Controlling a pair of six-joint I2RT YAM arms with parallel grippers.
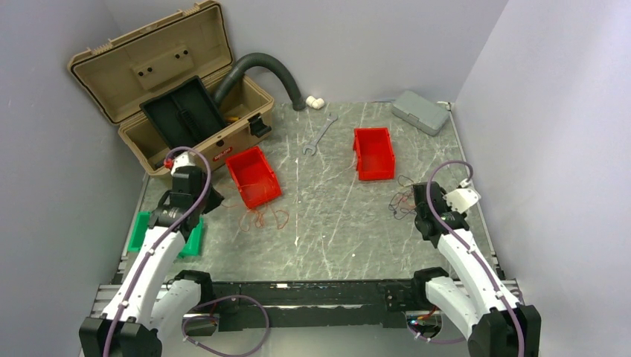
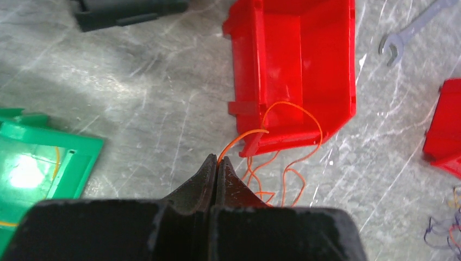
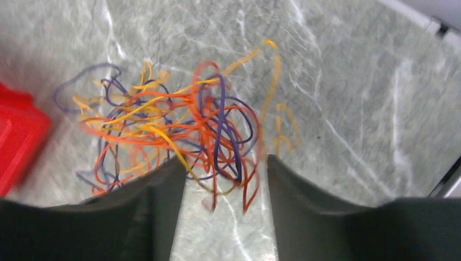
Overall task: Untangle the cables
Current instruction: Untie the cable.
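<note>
The tangle of thin orange, yellow and purple cables (image 3: 179, 125) lies on the table at the right (image 1: 404, 201). My right gripper (image 3: 223, 163) is open, its fingers either side of the tangle's near loops. My left gripper (image 2: 217, 160) is shut on a single orange wire (image 2: 296, 130) that loops past the corner of a red bin (image 2: 299, 65). The same loose orange wire lies in front of that bin in the top view (image 1: 260, 217), with my left gripper (image 1: 212, 199) left of it.
A green tray (image 1: 165, 236) sits under the left arm. A second red bin (image 1: 373, 152), a wrench (image 1: 318, 135), a grey box (image 1: 420, 111), an open tan toolbox (image 1: 178, 89) and a grey hose (image 1: 264, 71) stand farther back.
</note>
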